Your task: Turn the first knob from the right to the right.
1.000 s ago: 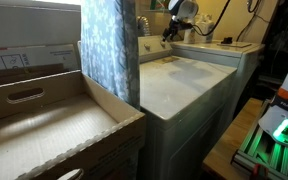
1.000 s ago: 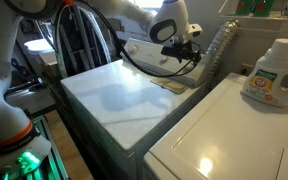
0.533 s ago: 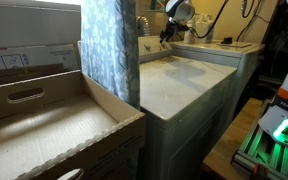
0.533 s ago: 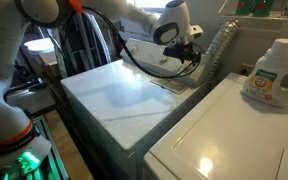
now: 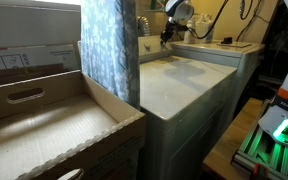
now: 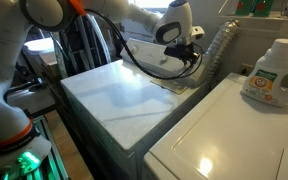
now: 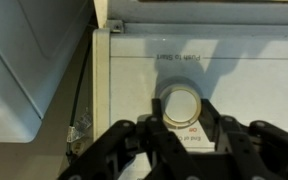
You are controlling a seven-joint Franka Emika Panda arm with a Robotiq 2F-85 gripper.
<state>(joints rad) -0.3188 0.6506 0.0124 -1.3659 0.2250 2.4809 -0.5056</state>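
**Ext. view:** white Franka arm [image 5: 180, 10] is extended over white dryer [image 5: 184, 80] to its far end. Black Robotiq gripper [image 5: 168, 33] is aimed at the panel there. Knob is hidden.

**Ext. view:** arm [image 6: 134, 15] is bent fwd and down, with gripper [image 6: 189, 50] held at the machine's [image 6: 124, 95] far right.

**Wrist view:** round cream plastic knob [image 7: 181, 103] is seen on pale grey control panel [image 7: 244, 80], flanked by black fingers [image 7: 144, 140]. Jaws are set either side of it; it's most likely clamped.

**Step judged:** grasp, pre-turn. Next a clockwise wrist roll is needed.
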